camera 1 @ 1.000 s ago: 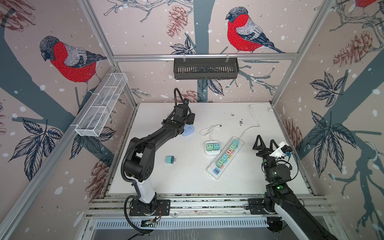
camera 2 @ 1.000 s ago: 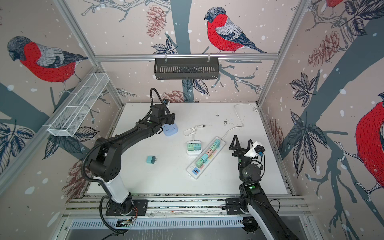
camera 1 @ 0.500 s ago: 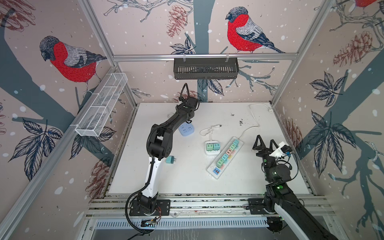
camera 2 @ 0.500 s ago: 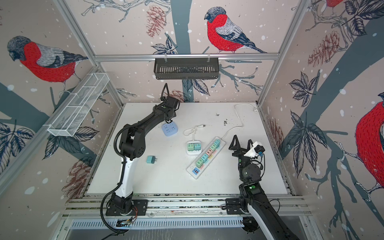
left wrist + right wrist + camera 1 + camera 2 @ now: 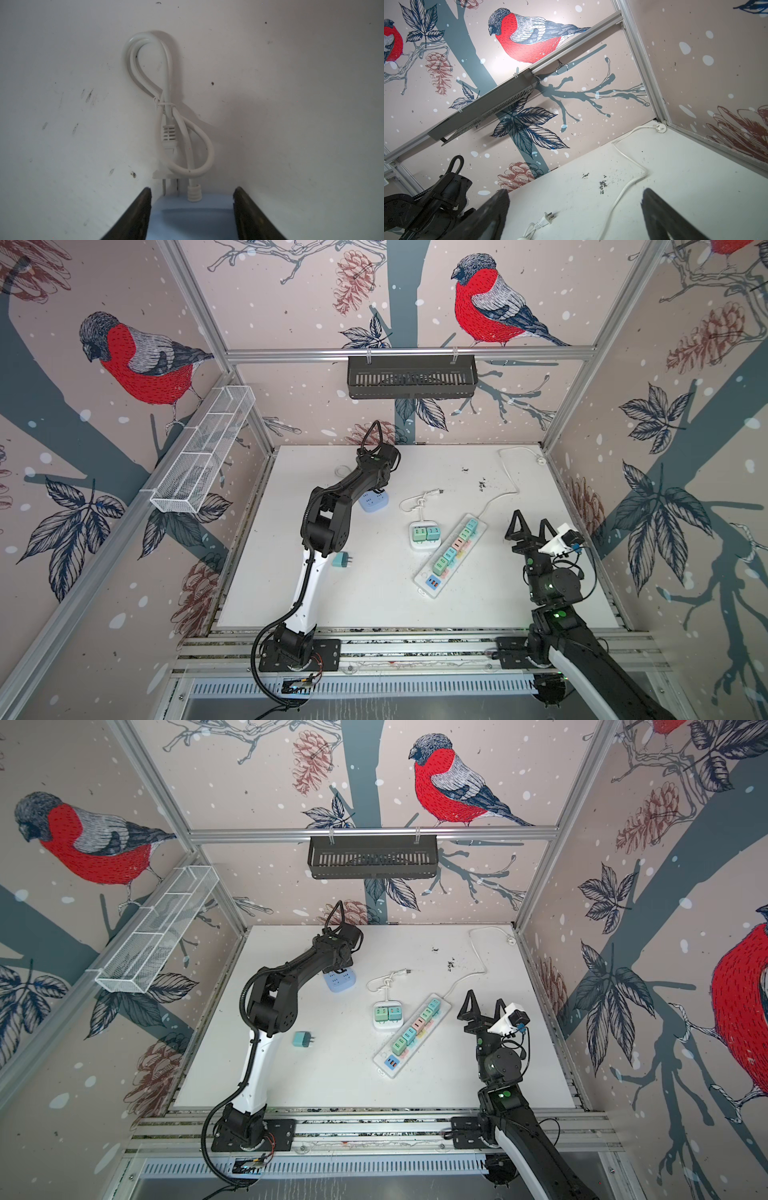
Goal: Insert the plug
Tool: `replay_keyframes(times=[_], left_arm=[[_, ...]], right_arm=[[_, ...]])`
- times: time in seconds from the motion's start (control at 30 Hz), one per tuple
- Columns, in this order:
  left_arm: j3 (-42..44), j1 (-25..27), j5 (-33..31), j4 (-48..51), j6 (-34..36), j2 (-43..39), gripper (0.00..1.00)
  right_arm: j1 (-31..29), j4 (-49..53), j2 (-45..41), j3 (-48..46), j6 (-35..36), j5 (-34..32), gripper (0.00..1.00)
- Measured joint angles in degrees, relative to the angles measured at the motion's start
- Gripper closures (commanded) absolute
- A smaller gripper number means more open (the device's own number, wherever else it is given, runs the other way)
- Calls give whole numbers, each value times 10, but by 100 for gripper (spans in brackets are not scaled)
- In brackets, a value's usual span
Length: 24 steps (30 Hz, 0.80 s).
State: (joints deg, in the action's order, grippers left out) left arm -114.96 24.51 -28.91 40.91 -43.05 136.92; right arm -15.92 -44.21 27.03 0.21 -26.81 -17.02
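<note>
White tabletop (image 5: 374,597), white socket block (image 5: 424,546) loaded.
It holds two green adapters (image 5: 424,534); left gripper (image 5: 192,190) clamps blue socket cube (image 5: 375,502); right gripper (image 5: 530,517) jaws apart.

My left arm (image 5: 328,526): black upper links, white lower link, black corrugated cable hose (image 5: 254,657), black base plate (image 5: 328,653). My right arm (image 5: 552,585), lower right: black, green LED (image 5: 559,615), white wrist camera (image 5: 557,541). Black tapered fingers (image 5: 660,214).
</note>
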Motion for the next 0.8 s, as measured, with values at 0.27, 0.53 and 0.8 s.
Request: replay_keyframes(times=[0.27, 0.53, 0.8], left_arm=[[88, 2, 50, -29, 30, -40, 37], [228, 36, 96, -63, 57, -148, 38], [319, 64, 104, -87, 72, -213, 39]], right_arm=[[0, 0, 0, 0, 0, 0, 0], [0, 0, 0, 0, 0, 0, 0], [-2, 0, 2, 0, 0, 0, 0]])
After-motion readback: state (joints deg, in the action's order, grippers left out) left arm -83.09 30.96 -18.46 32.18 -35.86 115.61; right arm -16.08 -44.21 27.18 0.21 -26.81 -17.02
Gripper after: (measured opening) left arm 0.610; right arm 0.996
